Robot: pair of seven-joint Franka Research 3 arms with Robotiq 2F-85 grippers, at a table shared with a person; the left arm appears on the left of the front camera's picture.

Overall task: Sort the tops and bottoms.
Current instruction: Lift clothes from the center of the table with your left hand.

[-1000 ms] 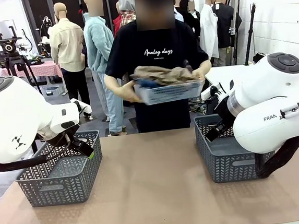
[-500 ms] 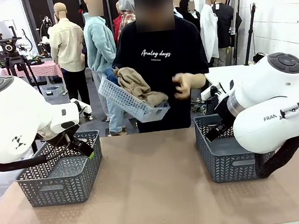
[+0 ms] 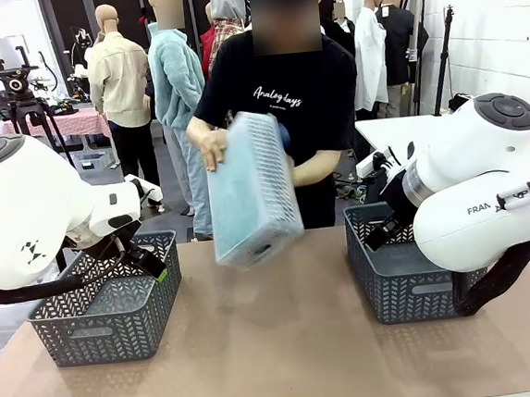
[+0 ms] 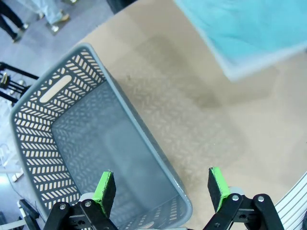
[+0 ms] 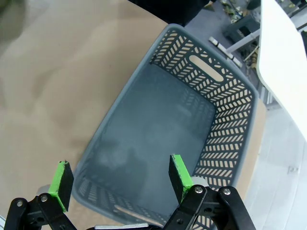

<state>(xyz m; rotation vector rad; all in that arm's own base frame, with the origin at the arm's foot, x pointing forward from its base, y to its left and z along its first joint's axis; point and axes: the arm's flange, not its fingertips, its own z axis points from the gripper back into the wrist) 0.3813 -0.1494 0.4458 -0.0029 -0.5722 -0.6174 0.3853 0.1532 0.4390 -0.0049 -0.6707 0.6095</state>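
Tipping a pale blue basket (image 3: pixel 253 190) up on end over the table's (image 3: pixel 278 346) far middle, the person holds it with a hand (image 3: pixel 212 147) at each side. A scrap of dark blue cloth (image 3: pixel 283 134) peeks past its upper right edge; I cannot tell which garment it is. The left gripper (image 3: pixel 158 268) hangs over the left grey basket (image 3: pixel 109 324) and the right gripper (image 5: pixel 117 179) over the right grey basket (image 3: pixel 398 284), both with jaws wide apart and holding nothing.
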